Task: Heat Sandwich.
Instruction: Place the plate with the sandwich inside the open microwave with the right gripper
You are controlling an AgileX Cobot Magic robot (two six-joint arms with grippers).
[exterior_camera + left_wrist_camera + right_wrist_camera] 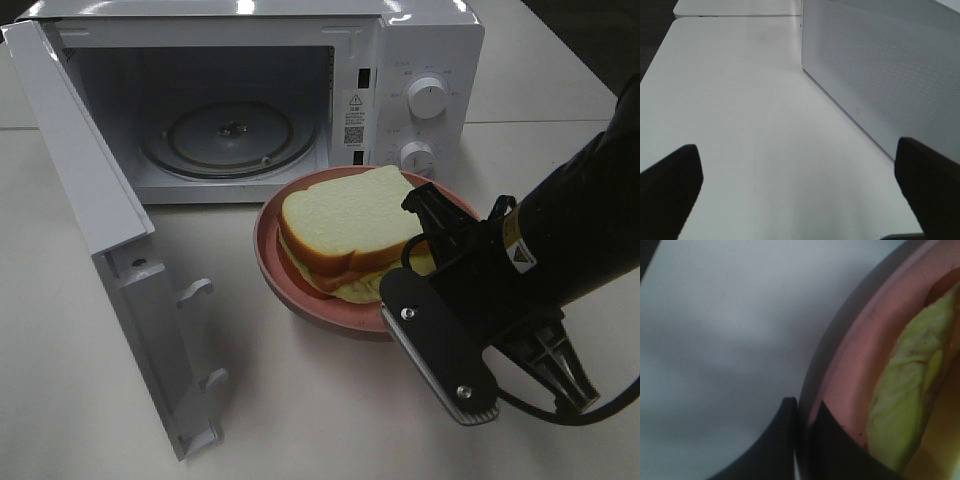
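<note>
Closest to me, at the lower right of the overhead view, is the dark bulk of the right arm. Its right gripper (428,212) reaches up-left to the near-right edge of the pink plate (270,250). The arm's own camera shows why: the two black fingers (785,440) are pinched narrow on the plate's rim (850,365), one outside and one inside. That way the food is carried by its dish rather than squeezed. I can't tell whether the plate rests on the table (300,400) or is lifted just off it.

The sandwich (350,225) sits on that plate in the centre of the frame, pale filling (905,390) poking out at the side. It is just in front of the microwave (430,60), not yet inside.

The door (90,170) is swung wide to the left, leaving the glass turntable (230,135) exposed in the upper middle. The mouth looks ready to take the plate.

The left gripper (800,190) is out of the overhead view. Its camera shows its fingers spread wide and empty above bare table, alongside the oven's perforated side wall (890,75). I'd guess it is kept clear of the door.
</note>
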